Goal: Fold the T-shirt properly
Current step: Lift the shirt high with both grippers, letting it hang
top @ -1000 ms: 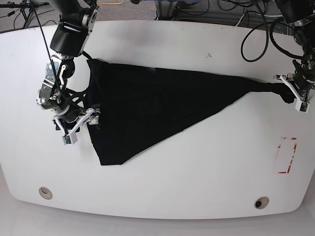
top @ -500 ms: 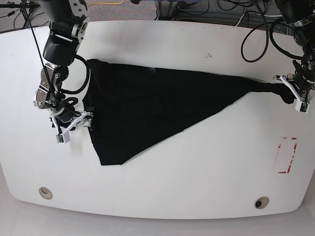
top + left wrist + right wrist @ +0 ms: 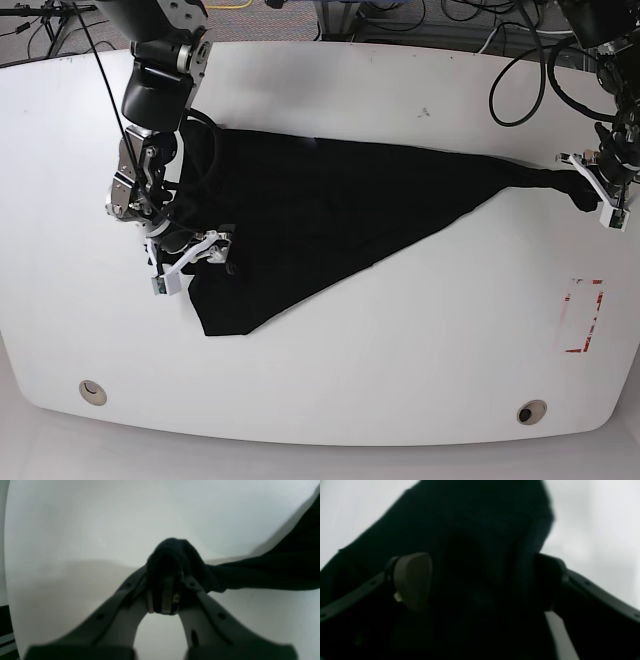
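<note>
The black T-shirt (image 3: 320, 215) lies on the white table (image 3: 400, 340), wide at the left and drawn to a narrow tip at the right. My left gripper (image 3: 592, 195) is shut on that tip. In the left wrist view the gripper (image 3: 163, 592) pinches a bunched wad of the shirt (image 3: 172, 557). My right gripper (image 3: 195, 258) sits at the shirt's left edge with its jaws apart. In the right wrist view the fingers (image 3: 412, 580) stand wide on either side of dark cloth of the T-shirt (image 3: 475, 530) that fills the gap between them.
A red-outlined mark (image 3: 582, 315) is on the table at the right. Two round holes (image 3: 92, 392) (image 3: 531, 411) sit near the front edge. Black cables (image 3: 520, 80) hang over the far right edge.
My right gripper has moved right, from just off the shirt's left edge onto the cloth. The left gripper still holds the tip in the same place.
</note>
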`<action>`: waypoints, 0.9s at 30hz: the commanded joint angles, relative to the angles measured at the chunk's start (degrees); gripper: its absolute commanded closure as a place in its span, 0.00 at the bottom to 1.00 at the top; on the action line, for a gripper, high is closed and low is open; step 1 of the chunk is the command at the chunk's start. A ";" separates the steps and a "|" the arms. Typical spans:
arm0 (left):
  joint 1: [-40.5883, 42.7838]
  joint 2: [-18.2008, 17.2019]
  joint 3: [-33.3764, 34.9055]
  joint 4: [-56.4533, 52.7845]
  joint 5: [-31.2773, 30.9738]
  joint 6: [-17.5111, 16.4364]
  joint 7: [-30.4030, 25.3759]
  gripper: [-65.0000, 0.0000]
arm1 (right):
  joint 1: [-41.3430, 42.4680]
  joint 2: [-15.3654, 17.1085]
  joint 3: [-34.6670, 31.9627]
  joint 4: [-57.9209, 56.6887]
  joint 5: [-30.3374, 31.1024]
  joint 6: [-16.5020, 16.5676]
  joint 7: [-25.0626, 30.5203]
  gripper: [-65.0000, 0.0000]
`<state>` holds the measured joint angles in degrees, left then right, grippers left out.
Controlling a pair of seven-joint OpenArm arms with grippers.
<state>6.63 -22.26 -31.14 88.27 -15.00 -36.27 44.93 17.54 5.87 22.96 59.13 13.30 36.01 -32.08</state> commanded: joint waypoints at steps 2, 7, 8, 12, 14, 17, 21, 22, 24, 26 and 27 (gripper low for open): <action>-0.70 -1.26 -0.21 1.01 -0.34 0.01 -1.10 0.97 | 0.88 -0.46 -0.15 0.07 -1.12 -0.19 -2.61 0.20; -1.49 -1.26 -0.03 0.57 -0.25 0.01 -1.10 0.97 | 1.76 -0.55 -0.15 0.07 -1.04 -0.19 -2.61 0.68; -2.02 -1.26 0.06 0.57 -0.25 0.01 -1.10 0.97 | 1.93 -0.55 -0.15 0.16 -1.04 -0.19 -2.61 0.82; -3.25 -1.26 0.06 0.39 -0.16 0.01 -1.10 0.97 | 2.64 -0.20 -0.15 2.10 -1.12 -0.19 -3.75 1.00; -3.86 -1.26 0.15 0.39 -0.16 0.01 -1.10 0.97 | 2.81 -0.11 -0.15 4.21 -1.12 -0.19 -5.77 0.97; -5.01 -1.26 0.15 0.39 -0.16 0.01 -1.10 0.97 | 2.81 0.42 -0.15 8.78 -1.12 -0.19 -8.67 1.00; -7.47 -1.26 0.15 0.39 -0.16 0.18 -1.10 0.97 | 2.90 0.51 -0.15 15.64 -1.12 -0.19 -13.16 1.00; -8.08 -1.26 0.15 0.39 -0.16 0.36 -1.10 0.97 | 2.90 0.59 -0.15 17.22 -0.95 -0.19 -14.12 1.00; -9.49 -1.17 0.15 0.39 -0.16 0.45 -1.10 0.97 | 3.60 0.68 -0.15 20.47 -0.77 -0.19 -16.32 1.00; -11.25 -1.08 0.06 0.39 -0.16 0.45 -1.10 0.97 | 4.83 0.68 -0.15 23.90 -1.04 -0.19 -18.87 1.00; -11.86 -1.08 -0.03 0.48 -0.16 0.45 -1.10 0.97 | 5.19 0.68 -0.15 24.87 -1.04 -0.19 -19.66 1.00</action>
<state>-3.25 -22.11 -30.70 87.66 -14.87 -36.10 45.19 19.92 5.89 22.79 80.07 11.77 35.81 -51.35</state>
